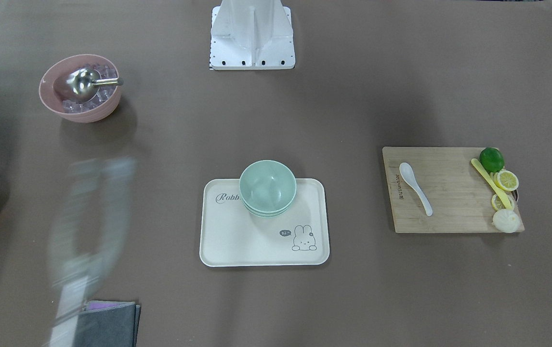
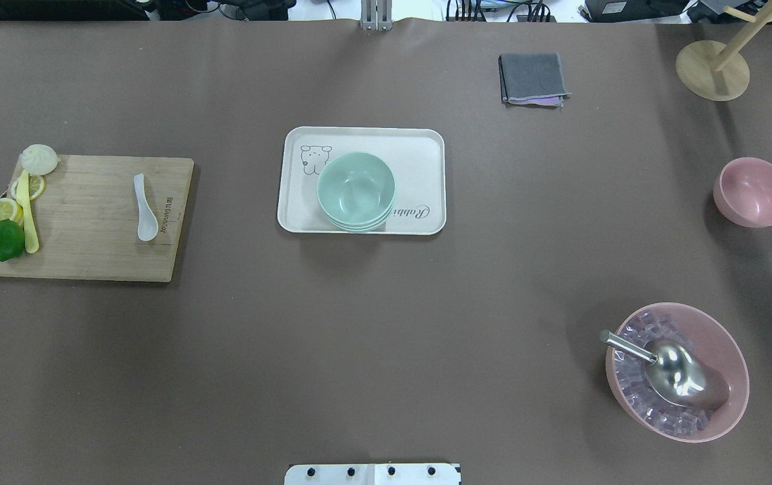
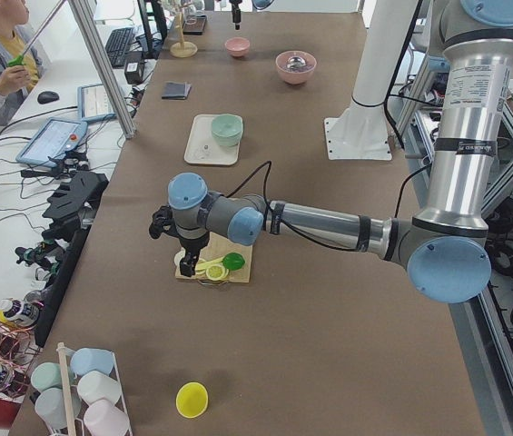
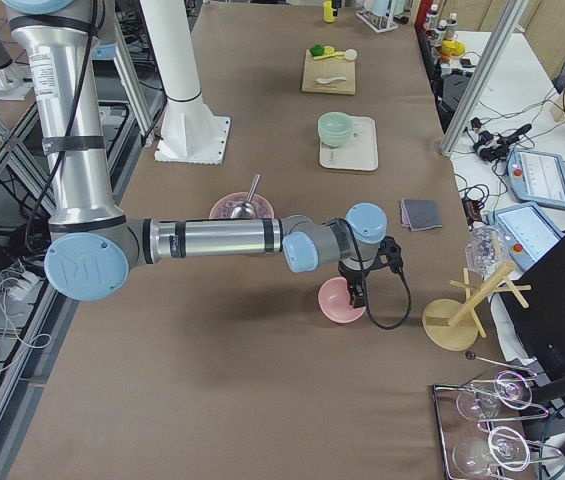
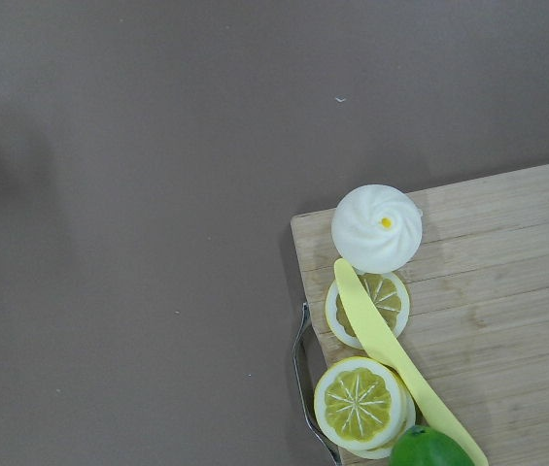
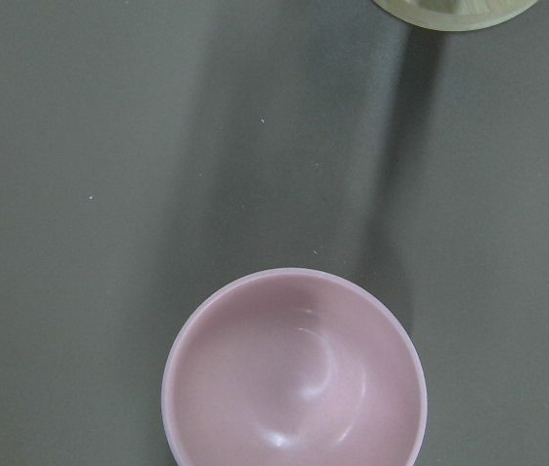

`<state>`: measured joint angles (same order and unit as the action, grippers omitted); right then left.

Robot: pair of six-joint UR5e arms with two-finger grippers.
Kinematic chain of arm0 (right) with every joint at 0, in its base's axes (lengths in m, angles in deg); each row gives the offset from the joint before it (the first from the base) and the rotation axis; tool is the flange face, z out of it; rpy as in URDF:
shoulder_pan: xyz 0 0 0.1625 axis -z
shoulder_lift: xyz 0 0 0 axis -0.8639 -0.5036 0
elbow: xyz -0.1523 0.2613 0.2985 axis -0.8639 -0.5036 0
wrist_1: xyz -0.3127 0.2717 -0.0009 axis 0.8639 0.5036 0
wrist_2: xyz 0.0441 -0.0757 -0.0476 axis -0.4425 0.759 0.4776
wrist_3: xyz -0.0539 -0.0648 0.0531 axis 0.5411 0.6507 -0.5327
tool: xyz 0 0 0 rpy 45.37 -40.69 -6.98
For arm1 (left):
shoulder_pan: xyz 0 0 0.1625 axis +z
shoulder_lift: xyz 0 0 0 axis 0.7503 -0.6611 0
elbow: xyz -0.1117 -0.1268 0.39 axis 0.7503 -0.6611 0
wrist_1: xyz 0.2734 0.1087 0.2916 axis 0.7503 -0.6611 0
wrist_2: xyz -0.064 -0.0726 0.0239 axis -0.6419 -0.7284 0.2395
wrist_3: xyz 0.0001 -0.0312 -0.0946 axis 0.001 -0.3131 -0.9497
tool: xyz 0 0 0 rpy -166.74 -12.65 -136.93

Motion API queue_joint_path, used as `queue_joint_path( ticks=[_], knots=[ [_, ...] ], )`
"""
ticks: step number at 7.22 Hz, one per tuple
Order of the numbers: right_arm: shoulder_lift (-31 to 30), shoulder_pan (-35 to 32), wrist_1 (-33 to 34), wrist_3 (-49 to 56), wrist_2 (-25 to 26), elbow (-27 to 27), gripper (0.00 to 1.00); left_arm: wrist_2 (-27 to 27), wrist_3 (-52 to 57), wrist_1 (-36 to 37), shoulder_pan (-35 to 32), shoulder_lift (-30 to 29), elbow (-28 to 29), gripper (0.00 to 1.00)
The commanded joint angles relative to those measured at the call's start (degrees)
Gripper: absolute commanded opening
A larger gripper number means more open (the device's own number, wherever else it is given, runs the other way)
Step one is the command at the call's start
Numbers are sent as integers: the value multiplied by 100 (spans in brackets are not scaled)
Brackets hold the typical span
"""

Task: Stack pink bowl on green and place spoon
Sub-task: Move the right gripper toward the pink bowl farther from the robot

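The plain pink bowl [image 2: 754,192] stands empty and upright on the table at the far right; it also shows in the right wrist view [image 6: 293,374]. The green bowl [image 2: 356,190] tops a small stack on the cream tray [image 2: 420,145] at mid-table. The white spoon [image 2: 145,209] lies on the wooden cutting board [image 2: 89,256] at the left. My right gripper [image 4: 355,292] hangs just over the pink bowl. My left gripper [image 3: 186,262] hangs over the board's outer end. Neither wrist view shows fingers, but both grippers are open.
A second pink bowl [image 2: 677,372] with clear cubes and a steel scoop stands front right. A grey cloth [image 2: 533,79] and a wooden stand [image 2: 712,69] are at the back right. A lime [image 2: 5,240], lemon slices, a yellow utensil [image 2: 29,215] and a bun share the board.
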<state>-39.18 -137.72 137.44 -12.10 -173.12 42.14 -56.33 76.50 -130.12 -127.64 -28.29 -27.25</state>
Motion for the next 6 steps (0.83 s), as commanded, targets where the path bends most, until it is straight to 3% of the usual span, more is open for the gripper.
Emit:
queue_joint_path(
  ticks=[1,6],
  knots=[
    [5,0,0,0,0,11,100,-4,-3,-74,10,151,-95,98],
    [-48,70,-53,-88,122,-41,100,31,-179,-171,19,249,-113,98]
  ],
)
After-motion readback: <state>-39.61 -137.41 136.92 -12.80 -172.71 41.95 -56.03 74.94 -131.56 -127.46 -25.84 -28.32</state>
